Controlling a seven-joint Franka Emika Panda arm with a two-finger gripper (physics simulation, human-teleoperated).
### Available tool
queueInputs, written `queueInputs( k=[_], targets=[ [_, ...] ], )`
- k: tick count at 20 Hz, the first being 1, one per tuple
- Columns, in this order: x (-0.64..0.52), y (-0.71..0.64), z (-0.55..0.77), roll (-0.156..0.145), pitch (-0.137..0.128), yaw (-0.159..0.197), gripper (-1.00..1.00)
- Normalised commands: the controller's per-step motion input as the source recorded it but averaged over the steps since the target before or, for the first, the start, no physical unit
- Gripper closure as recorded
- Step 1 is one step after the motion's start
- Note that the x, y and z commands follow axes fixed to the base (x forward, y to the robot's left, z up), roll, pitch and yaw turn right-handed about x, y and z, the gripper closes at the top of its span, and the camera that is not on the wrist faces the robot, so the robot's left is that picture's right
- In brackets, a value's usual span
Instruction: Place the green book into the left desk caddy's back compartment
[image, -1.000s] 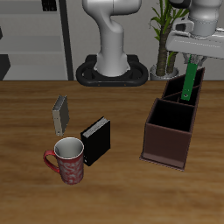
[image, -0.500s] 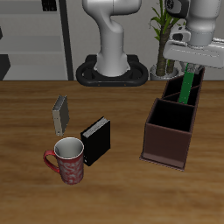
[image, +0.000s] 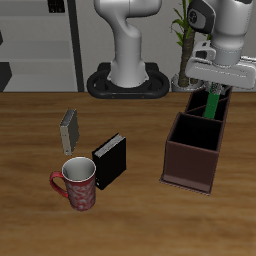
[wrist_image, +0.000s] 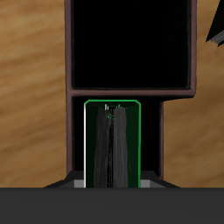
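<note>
The green book (image: 213, 104) stands almost upright, its lower end inside the back compartment (image: 199, 102) of the left desk caddy (image: 188, 166). My gripper (image: 214, 90) is right over that compartment, shut on the book's upper end. In the wrist view the book (wrist_image: 112, 144) shows end-on, green-edged with a dark middle, inside the narrow back compartment (wrist_image: 153, 140), past the cross divider from the large square section (wrist_image: 131, 44). My gripper (wrist_image: 112, 182) sits at the book's end; its fingers barely show.
A red mug (image: 78, 184) stands near the table's front edge, a black book (image: 110, 160) leans beside it, and a small grey book (image: 69, 130) stands farther back. The robot's base (image: 128, 82) and a plant (image: 186, 40) are behind the caddy.
The green book has stayed nearly upright and has come down into the back compartment. My gripper has lowered with it over the caddy's far end.
</note>
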Motion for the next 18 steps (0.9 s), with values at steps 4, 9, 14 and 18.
queueInputs(
  k=[4,9,14,18],
  targets=[
    [0.04,0.07,-0.34,0.022,0.045,-0.004,1.00],
    [0.10,0.04,-0.20,0.000,0.026,0.010,1.00],
    [0.11,0.01,-0.21,-0.002,0.028,0.001,1.00],
    [0.08,-0.03,-0.11,-0.008,0.027,-0.002,1.00]
  ],
)
